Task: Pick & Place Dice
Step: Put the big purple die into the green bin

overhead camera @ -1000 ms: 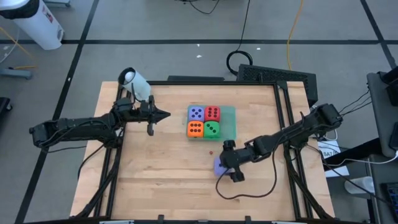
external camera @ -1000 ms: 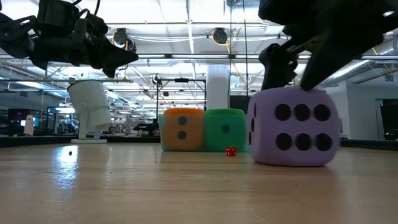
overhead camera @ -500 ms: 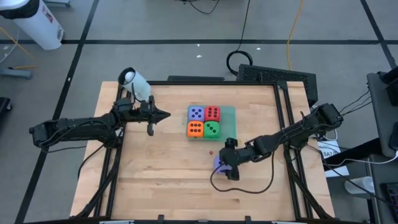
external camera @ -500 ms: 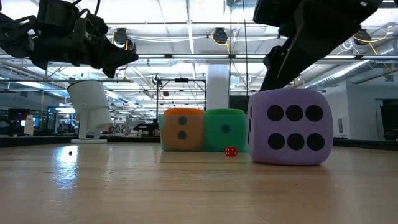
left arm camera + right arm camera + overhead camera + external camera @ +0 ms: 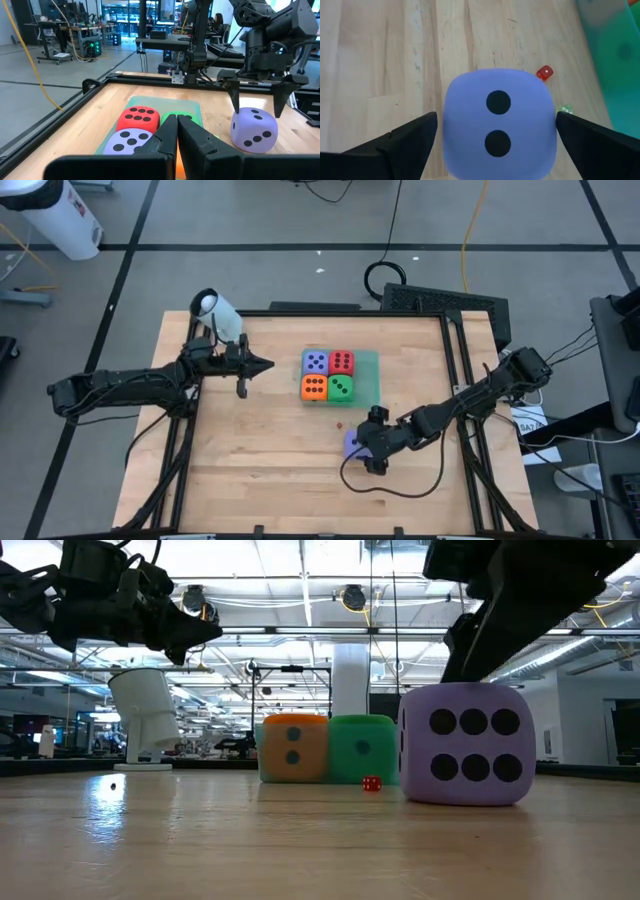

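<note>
Four dice sit packed in a square in a see-through green tray (image 5: 372, 376): lavender (image 5: 316, 362), red (image 5: 342, 362), orange (image 5: 314, 387) and green (image 5: 341, 387). A second lavender die (image 5: 351, 444) rests on the wood nearer the front, its two-pip face up (image 5: 498, 122). My right gripper (image 5: 368, 444) hangs open over it. One finger stands on either side (image 5: 235, 97) without touching. My left gripper (image 5: 262, 364) is shut and level above the table, left of the four dice, holding nothing.
A tiny red die (image 5: 545, 72) and a tiny green one (image 5: 565, 108) lie on the wood between the loose lavender die and the tray. A white cylindrical object (image 5: 217, 313) stands at the far left corner. Dark frame rails (image 5: 462, 370) border the table.
My right gripper has rolled about its own axis over the loose lavender die, still open. The die stays on the wood. My left arm has kept still.
</note>
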{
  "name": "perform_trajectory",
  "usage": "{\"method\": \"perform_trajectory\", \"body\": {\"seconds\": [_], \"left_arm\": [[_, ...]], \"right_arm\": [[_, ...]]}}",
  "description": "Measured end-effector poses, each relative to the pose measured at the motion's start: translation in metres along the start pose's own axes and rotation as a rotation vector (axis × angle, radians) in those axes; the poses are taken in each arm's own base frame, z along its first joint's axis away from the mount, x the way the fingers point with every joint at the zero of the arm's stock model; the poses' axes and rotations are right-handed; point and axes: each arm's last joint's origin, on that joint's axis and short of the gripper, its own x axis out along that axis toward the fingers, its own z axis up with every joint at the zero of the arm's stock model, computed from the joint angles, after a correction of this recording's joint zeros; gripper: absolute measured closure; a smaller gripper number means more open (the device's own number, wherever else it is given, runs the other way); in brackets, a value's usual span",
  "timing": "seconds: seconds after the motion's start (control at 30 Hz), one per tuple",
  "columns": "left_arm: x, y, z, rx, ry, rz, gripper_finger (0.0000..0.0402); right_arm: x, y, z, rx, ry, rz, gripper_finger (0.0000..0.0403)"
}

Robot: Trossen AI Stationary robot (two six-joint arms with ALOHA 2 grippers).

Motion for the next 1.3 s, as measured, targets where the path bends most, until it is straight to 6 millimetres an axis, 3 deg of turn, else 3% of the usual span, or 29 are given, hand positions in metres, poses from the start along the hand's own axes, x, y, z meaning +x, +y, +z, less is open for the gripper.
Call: {"method": "perform_trajectory", "body": {"seconds": [0.43, 0.67, 0.9, 1.03, 1.2, 1.3], "left_arm": [[0.000, 0.000, 0.000, -0.019, 0.000, -0.001, 0.0378], [0.000, 0.000, 0.000, -0.035, 0.000, -0.001, 0.0378], [0.000, 0.000, 0.000, -0.055, 0.000, -0.004, 0.0378], [0.001, -0.002, 0.000, -0.065, 0.001, -0.013, 0.0378], [0.002, -0.005, 0.000, -0.066, 0.002, -0.035, 0.0378], [0.003, -0.008, 0.000, -0.067, 0.003, -0.050, 0.0378]], "right_arm": [[0.021, 0.002, -0.009, -0.072, 0.080, -0.005, 0.0004], [0.019, -0.002, -0.001, 0.002, 0.054, 0.045, 0.0033], [0.000, -0.009, 0.014, 0.001, -0.020, 0.128, 0.0050], [-0.028, -0.016, 0.026, -0.081, -0.120, 0.173, 0.0038], [-0.068, -0.050, 0.037, -0.128, -0.235, -0.020, 0.0039], [-0.078, -0.074, 0.035, -0.125, -0.191, -0.114, 0.0044]]}}
